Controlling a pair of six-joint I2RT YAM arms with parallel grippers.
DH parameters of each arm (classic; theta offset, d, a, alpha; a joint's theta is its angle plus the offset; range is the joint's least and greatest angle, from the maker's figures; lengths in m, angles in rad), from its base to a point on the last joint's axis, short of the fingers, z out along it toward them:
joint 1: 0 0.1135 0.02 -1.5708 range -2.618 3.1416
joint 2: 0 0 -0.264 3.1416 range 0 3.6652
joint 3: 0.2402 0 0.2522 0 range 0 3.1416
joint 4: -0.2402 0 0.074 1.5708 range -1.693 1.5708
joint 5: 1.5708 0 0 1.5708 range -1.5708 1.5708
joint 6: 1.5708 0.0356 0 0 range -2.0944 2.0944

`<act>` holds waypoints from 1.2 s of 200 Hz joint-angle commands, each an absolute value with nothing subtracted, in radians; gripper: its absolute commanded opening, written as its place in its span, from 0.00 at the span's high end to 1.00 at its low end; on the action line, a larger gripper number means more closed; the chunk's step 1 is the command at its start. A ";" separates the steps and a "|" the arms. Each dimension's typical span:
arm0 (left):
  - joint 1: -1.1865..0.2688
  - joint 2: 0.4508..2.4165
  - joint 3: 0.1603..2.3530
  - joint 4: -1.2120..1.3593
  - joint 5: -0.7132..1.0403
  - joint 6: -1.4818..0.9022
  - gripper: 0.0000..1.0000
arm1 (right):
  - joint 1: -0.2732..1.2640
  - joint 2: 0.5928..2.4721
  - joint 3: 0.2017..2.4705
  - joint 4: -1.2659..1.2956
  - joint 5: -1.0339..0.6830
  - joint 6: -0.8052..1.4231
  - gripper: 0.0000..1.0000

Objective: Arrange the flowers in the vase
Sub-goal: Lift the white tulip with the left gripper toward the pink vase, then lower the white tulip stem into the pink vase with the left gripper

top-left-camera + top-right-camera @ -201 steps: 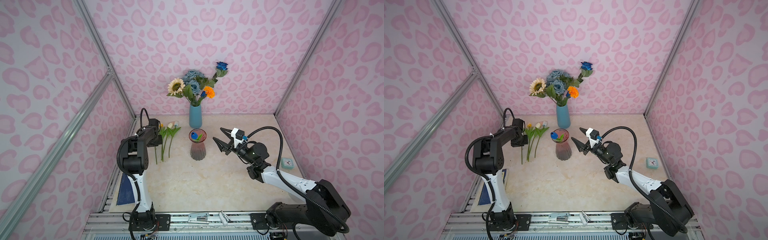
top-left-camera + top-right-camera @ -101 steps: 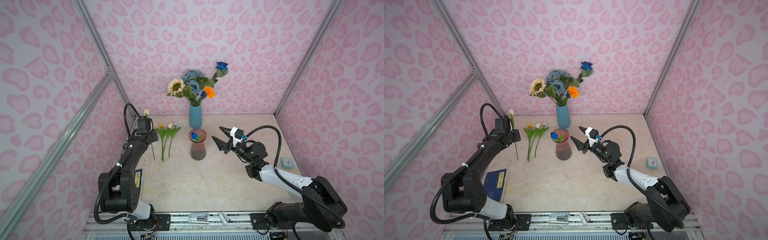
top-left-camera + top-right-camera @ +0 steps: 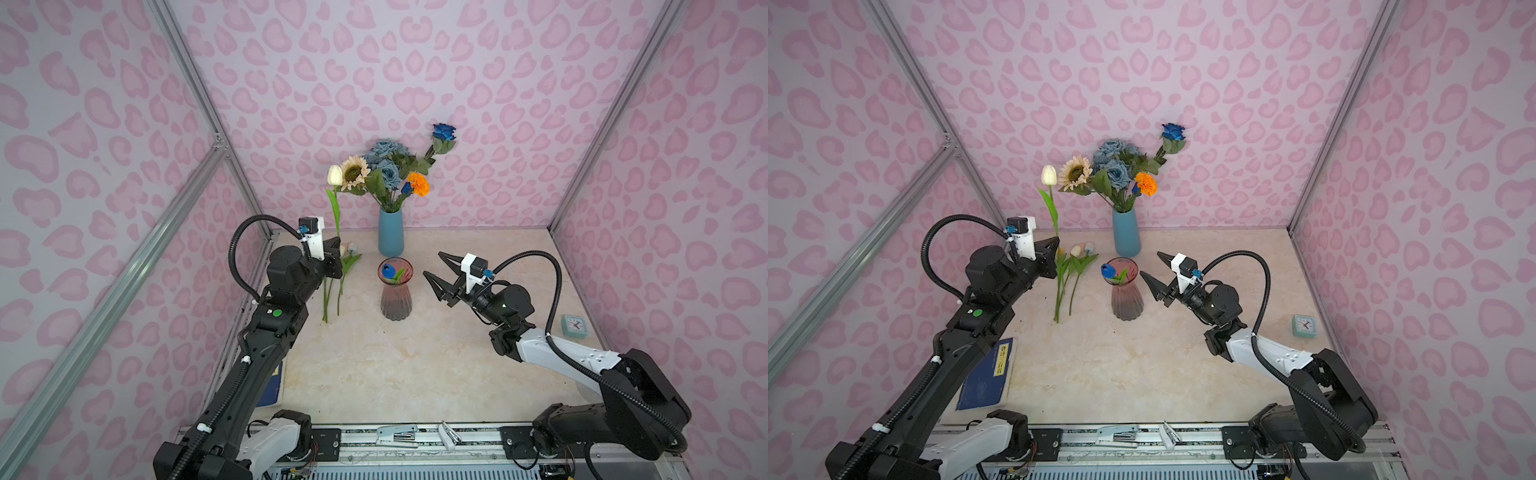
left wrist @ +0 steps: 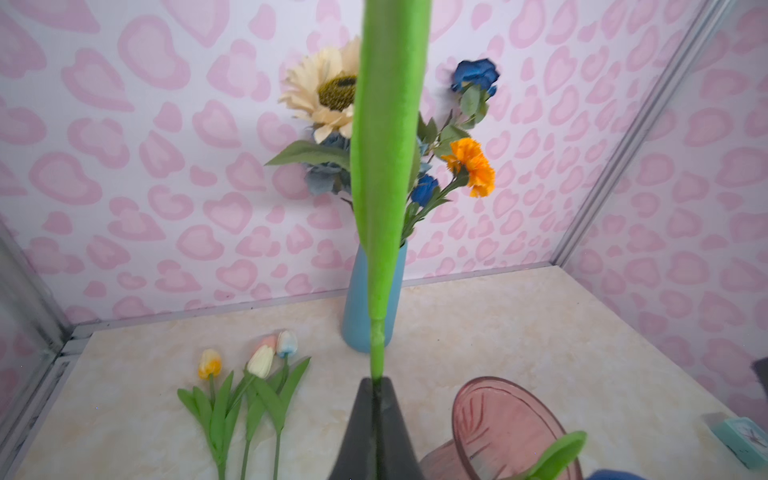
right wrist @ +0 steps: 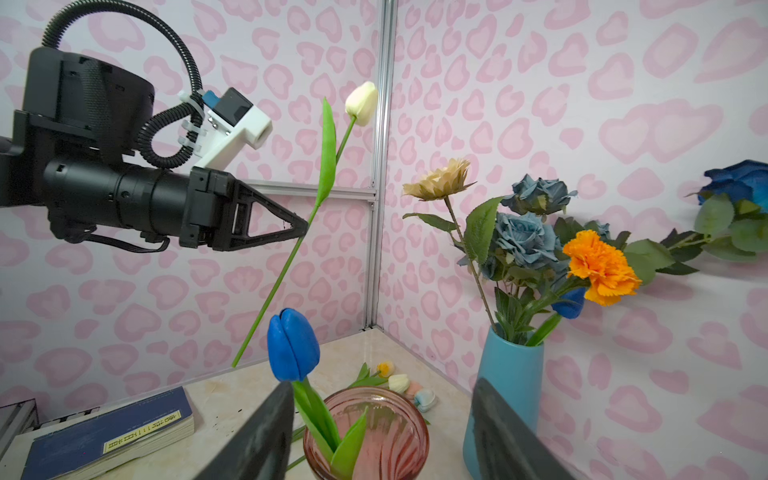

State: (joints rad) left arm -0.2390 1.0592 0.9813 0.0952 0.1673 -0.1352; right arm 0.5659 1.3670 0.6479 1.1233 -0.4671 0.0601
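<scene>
- Now, my left pincer sits left of centre in both top views, jaws pressed together on the green stem of the white tulip.
- The white tulip stands nearly upright in that grip. Its bloom is high against the back wall, just left of the cream sunflower in frame.
- In the right wrist view the stem slants down past my left fingertips, and its lower end appears clear of the table.
- My right pincer hangs right of centre, jaws spread apart with nothing between them, tips aimed toward the pink glass vase.
- The pink glass vase stands upright at centre frame, between my two pincers and touching neither.
- One blue tulip leans inside it, bloom at the rim.
- Four small tulips lie flat on the table between my left pincer and the pink glass vase: yellow, cream, pink and pale blue, heads toward the back wall.
- The blue vase stands at upper centre by the back wall, behind the pink one.
- It holds the sunflower, the dusty-blue roses, the bright blue rose and the orange marigold.
- A blue book lies at lower left of the table.
- A small teal clock sits near the right wall.
</scene>
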 commanded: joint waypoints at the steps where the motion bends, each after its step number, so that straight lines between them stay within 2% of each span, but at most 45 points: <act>1: -0.261 1.046 0.962 0.297 0.282 -0.137 0.97 | 0.569 1.359 0.643 1.149 -0.462 0.056 0.33; 87: -0.293 1.215 0.961 0.714 0.427 -0.209 0.97 | 0.589 1.343 0.634 1.136 -0.439 0.036 0.32; 159: -0.370 1.376 0.977 0.858 0.433 -0.226 0.97 | 0.600 1.329 0.630 1.124 -0.430 0.025 0.32; 240: -0.384 1.488 0.900 0.978 0.426 -0.232 0.97 | 0.601 1.310 0.623 1.095 -0.420 0.006 0.31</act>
